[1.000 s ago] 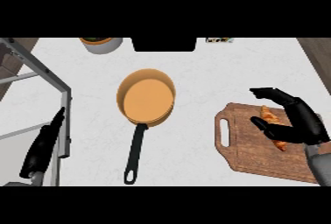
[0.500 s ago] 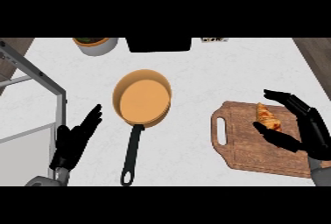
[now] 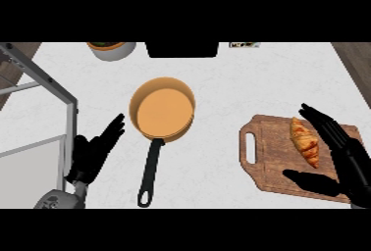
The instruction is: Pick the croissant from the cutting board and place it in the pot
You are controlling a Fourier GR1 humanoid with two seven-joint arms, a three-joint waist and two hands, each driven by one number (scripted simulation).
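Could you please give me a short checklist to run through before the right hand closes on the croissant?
1. Golden-brown croissant lies on the brown wooden cutting board: ok.
2. Black right hand is open, with fingers straight along the croissant's right side and the thumb below it: ok.
3. Right hand is already touching the croissant: cannot tell.
4. The orange pan with a long black handle, serving as the pot, holds nothing inside: ok.
5. White counter between board and pan has nothing in the way: ok.
6. Black left hand rests open at the lower left, apart from the pan's handle: ok.
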